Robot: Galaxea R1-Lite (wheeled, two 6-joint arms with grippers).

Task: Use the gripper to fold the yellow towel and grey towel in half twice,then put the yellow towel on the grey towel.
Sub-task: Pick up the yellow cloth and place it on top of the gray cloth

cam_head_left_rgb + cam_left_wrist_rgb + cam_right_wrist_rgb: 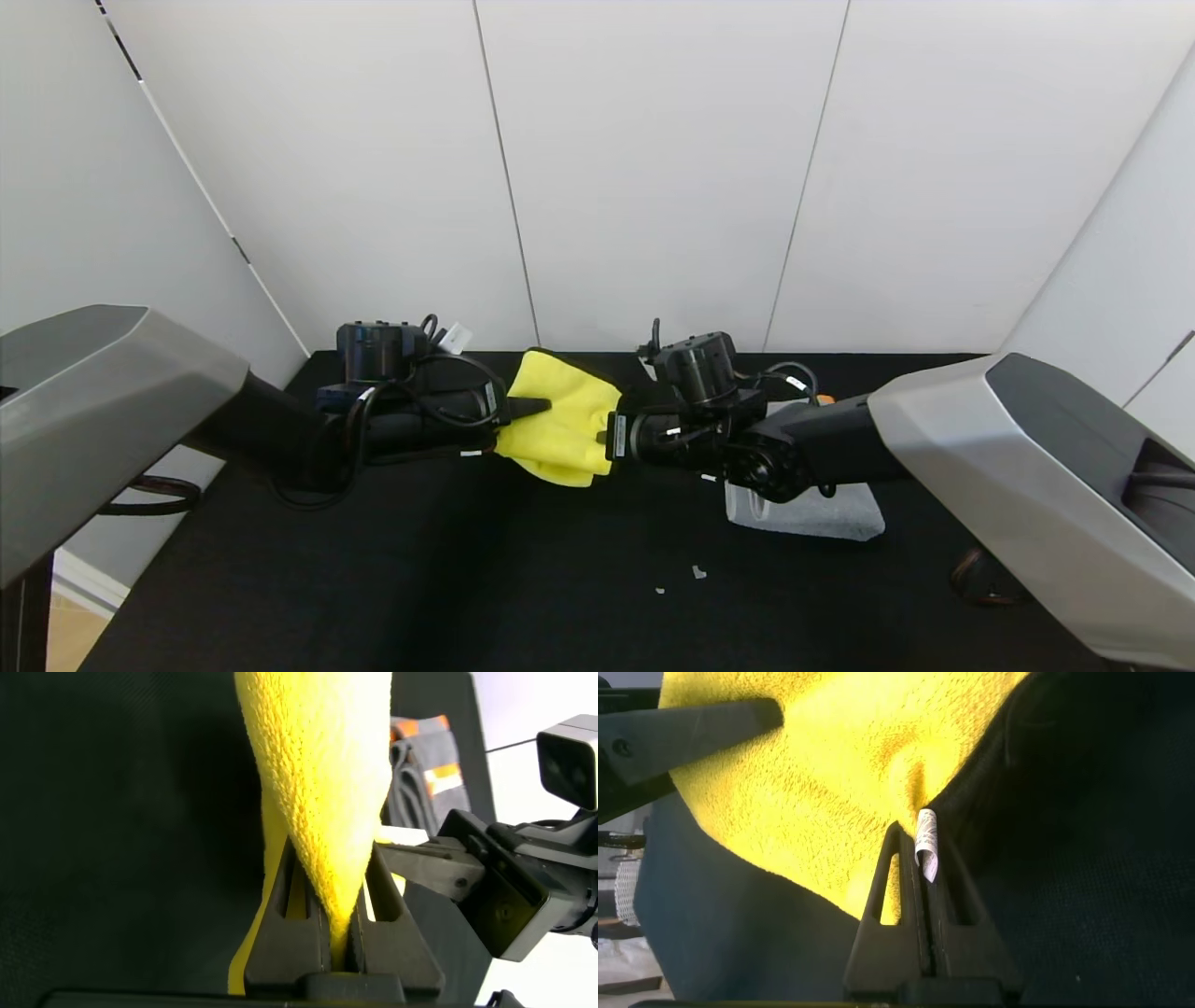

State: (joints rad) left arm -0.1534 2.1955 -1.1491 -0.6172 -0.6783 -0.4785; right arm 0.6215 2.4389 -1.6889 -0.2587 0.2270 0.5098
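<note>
The yellow towel (pixel 560 420) hangs bunched between my two grippers above the black table, at the back centre. My left gripper (pixel 540 407) is shut on the towel's left side; in the left wrist view the cloth (pixel 322 784) is pinched between the jaws (pixel 336 873). My right gripper (pixel 605 435) is shut on the towel's right edge by its small white tag (pixel 926 845), and the cloth (pixel 822 775) spreads beyond the jaws (pixel 924 840). The grey towel (pixel 822 513) lies folded on the table under my right arm, with orange shapes showing in the left wrist view (pixel 432 761).
The black table (pixel 467 579) has white walls close behind it. Two small white scraps (pixel 695 572) lie on the table in front of the grey towel. My right arm covers most of the grey towel.
</note>
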